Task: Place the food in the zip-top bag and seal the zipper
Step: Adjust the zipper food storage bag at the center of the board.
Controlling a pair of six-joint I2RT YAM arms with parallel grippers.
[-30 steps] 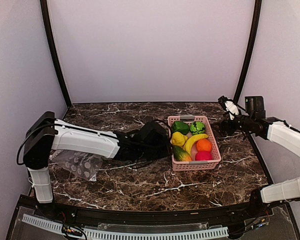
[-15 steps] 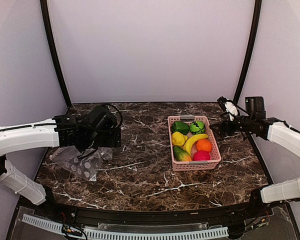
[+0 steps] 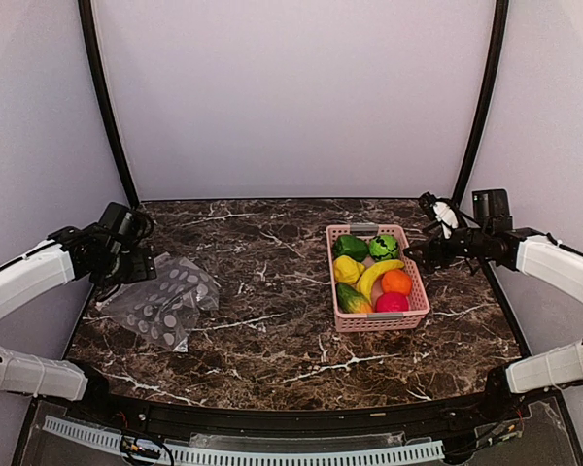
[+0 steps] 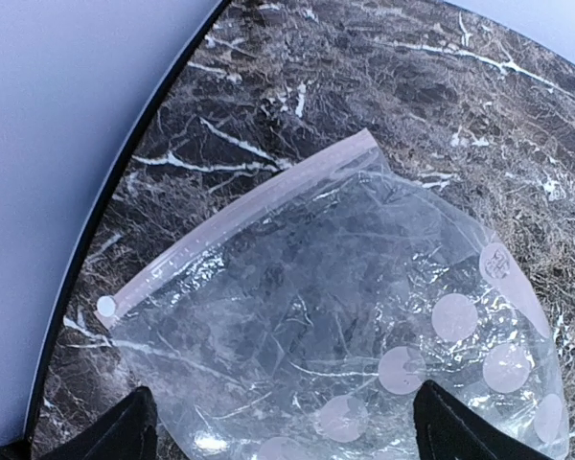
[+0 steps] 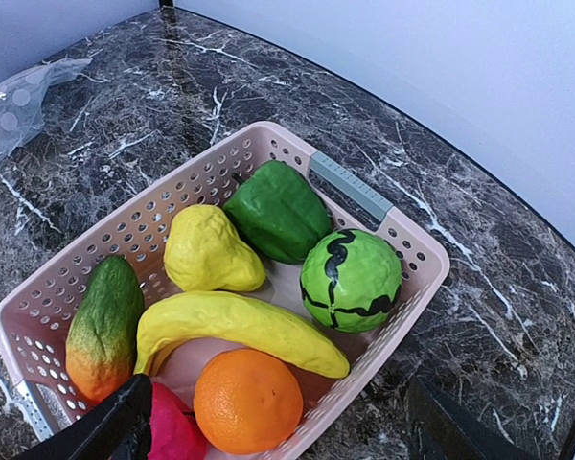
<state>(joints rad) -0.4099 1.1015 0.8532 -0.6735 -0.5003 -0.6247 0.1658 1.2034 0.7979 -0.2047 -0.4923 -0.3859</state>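
The food lies in a pink lattice basket [image 3: 415, 281]: a green pepper [image 5: 278, 211], a yellow pepper [image 5: 209, 251], a banana [image 5: 240, 326], an orange [image 5: 247, 401], a striped green ball [image 5: 351, 280], a red-pink ball [image 5: 172, 426] and a green-orange piece [image 5: 103, 326]. The zip-top bag [image 3: 165, 303] lies flat and empty at the table's left, its zipper [image 4: 240, 206] along the far-left edge. My left gripper [image 4: 287, 433] hovers open just above the bag [image 4: 345, 316], touching nothing. My right gripper [image 5: 287, 431] is open over the basket's right rim, empty.
A black curved frame post [image 4: 125, 182] runs along the table's left edge close to the bag. Another post [image 3: 476, 116] stands behind the right arm [image 3: 554, 267]. Bare marble table [image 3: 272, 320] lies between the bag and the basket.
The left arm swung from beside the basket back to the left, over the bag, and its jaws opened wide. The right gripper shifted slightly toward the basket.
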